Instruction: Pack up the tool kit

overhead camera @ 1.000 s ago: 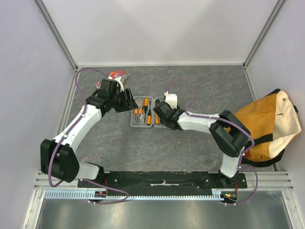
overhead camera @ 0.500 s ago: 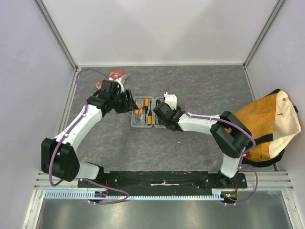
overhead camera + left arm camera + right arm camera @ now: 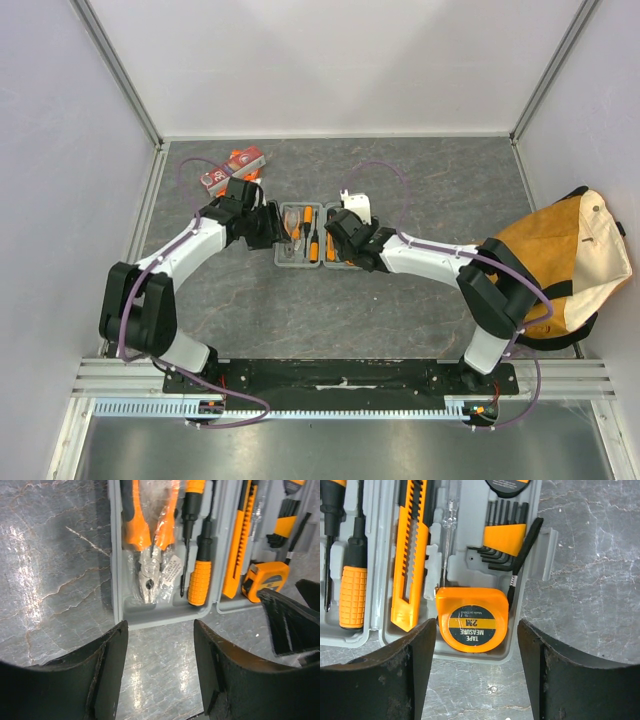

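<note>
The grey tool kit case (image 3: 306,237) lies open and flat mid-table. In the left wrist view its left half (image 3: 117,580) holds orange-handled pliers (image 3: 150,540) and screwdrivers (image 3: 199,575). The right half (image 3: 527,605) holds a utility knife (image 3: 410,555), hex keys (image 3: 505,537) and an orange tape measure (image 3: 472,620). My left gripper (image 3: 270,228) is open and empty, low at the case's left end (image 3: 160,645). My right gripper (image 3: 338,238) is open and empty, its fingers either side of the tape-measure corner (image 3: 477,652).
A tan canvas bag with black straps (image 3: 560,260) sits at the right edge. Red-orange packets (image 3: 232,166) lie at the back left, behind the left arm. White walls enclose the table on three sides. The case's latch tab (image 3: 544,555) sticks out sideways.
My left gripper has dropped and come in toward the case's left end, uncovering the red packets. My right gripper has stayed about where it was over the case's right half.
</note>
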